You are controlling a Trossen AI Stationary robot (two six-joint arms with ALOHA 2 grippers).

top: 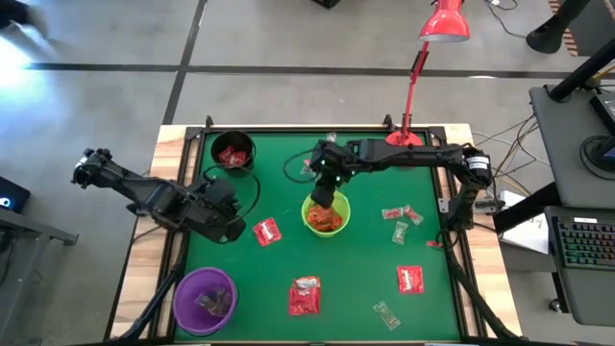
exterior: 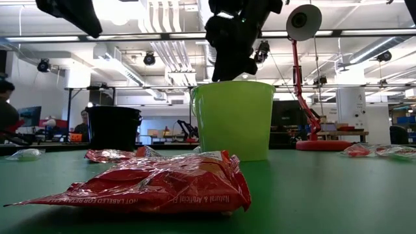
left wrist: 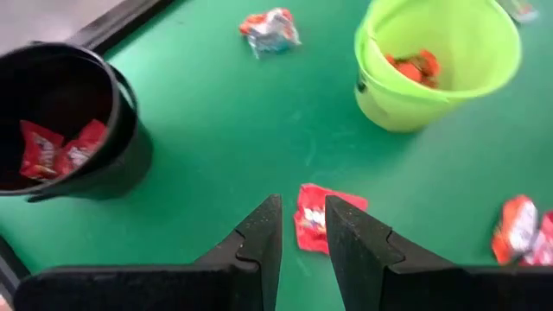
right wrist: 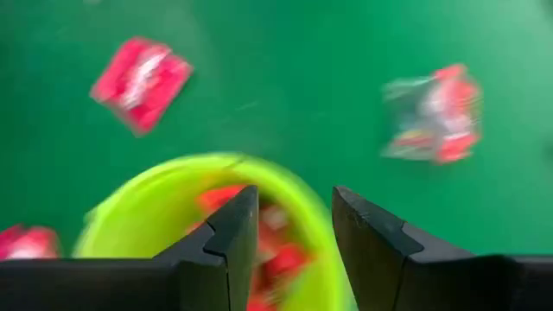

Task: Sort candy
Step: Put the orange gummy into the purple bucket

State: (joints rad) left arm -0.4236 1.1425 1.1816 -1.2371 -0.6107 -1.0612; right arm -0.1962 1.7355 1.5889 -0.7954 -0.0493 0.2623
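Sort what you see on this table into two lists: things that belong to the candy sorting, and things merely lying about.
Belongs: loose candy; black bowl; lime-green bowl; purple bowl; left gripper; right gripper.

Lying about: red desk lamp; keyboard.

Orange-red wrapped candy [top: 328, 219] is heaped inside the lime-green bowl [top: 309, 213] at the middle of the counter. Two flat red packets [top: 232, 154] are seen lying in the black bowl [top: 220, 140] at the far left. A single red packet [top: 266, 231] lies flat on the green surface between the black and green bowls. A crumpled red packet [top: 305, 295] rests near the front edge, and another red packet [top: 410, 279] lies flat to its right. Small clear twist-wrapped sweets [top: 400, 215] are scattered on the right side, with one more [top: 386, 313] near the front. Pale wrapped pieces [top: 213, 302] are held in the purple bowl [top: 184, 289].
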